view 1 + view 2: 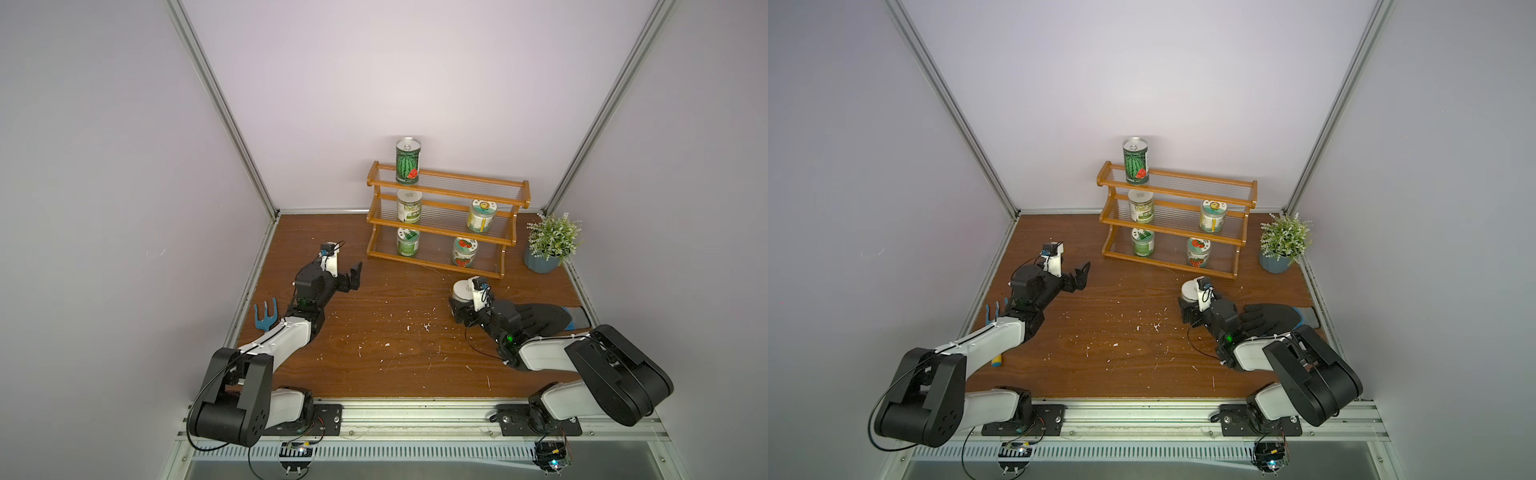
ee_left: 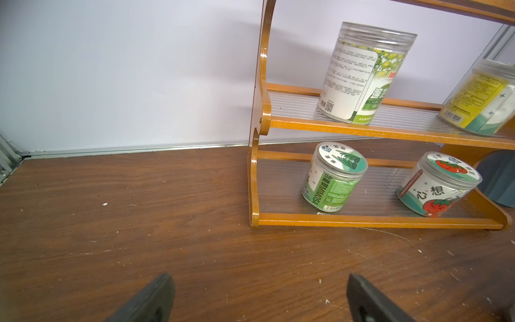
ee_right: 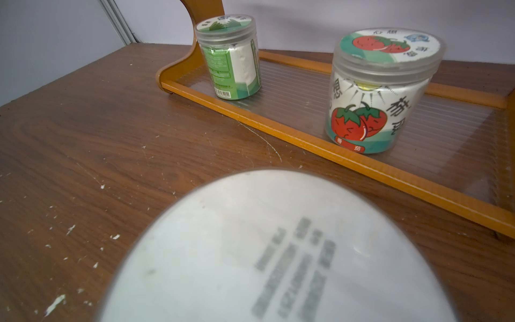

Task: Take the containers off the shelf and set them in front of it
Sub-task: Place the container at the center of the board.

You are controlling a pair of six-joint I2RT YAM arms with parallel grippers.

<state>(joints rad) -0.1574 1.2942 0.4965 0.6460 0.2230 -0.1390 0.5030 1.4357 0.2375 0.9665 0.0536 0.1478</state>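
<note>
- facing the shelf (image 1: 469, 196): five of the six containers stand on its tiers, so i judge the task barely begun.
- top tier: watermelon can (image 1: 407, 164).
- middle tier: tall label jar (image 1: 409, 206), flower-lid jar (image 1: 481, 216).
- bottom tier: leaf-lid jar (image 1: 407, 242), tomato-lid jar (image 1: 463, 252).
- my right gripper (image 1: 459, 304) is clamped on the white-lidded tin (image 1: 461, 289), upright just in front of the bottom tier; i cannot tell whether it touches the table (image 1: 374, 353).
- my left gripper (image 1: 350, 279) is spread wide and empty, near the shelf's left end.
</note>
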